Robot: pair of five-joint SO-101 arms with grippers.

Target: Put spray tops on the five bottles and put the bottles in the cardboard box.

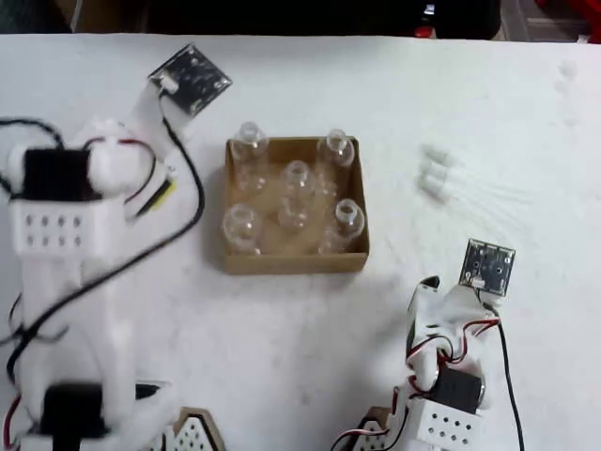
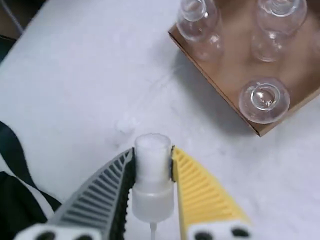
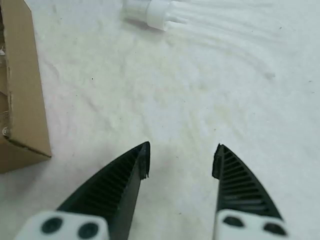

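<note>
A cardboard box [image 1: 296, 258] stands mid-table and holds five clear bottles [image 1: 296, 178], all with bare open necks. Three of those bottles [image 2: 264, 99] and a corner of the box [image 2: 225, 97] appear in the left wrist view. My left gripper [image 2: 152, 151] is shut on a white spray top [image 2: 151, 175], held over bare table to the left of the box. Its yellow finger [image 1: 161, 195] peeks out beside the arm. More white spray tops [image 1: 437, 174] [image 3: 150, 10] with thin tubes lie to the right of the box. My right gripper [image 3: 182, 152] is open above the table.
The tabletop [image 1: 394, 85] is white. The box wall [image 3: 20, 85] stands near the right gripper's side. The left arm's body [image 1: 66, 216] takes up the table's left side, with black cables [image 1: 192, 188] trailing toward the box.
</note>
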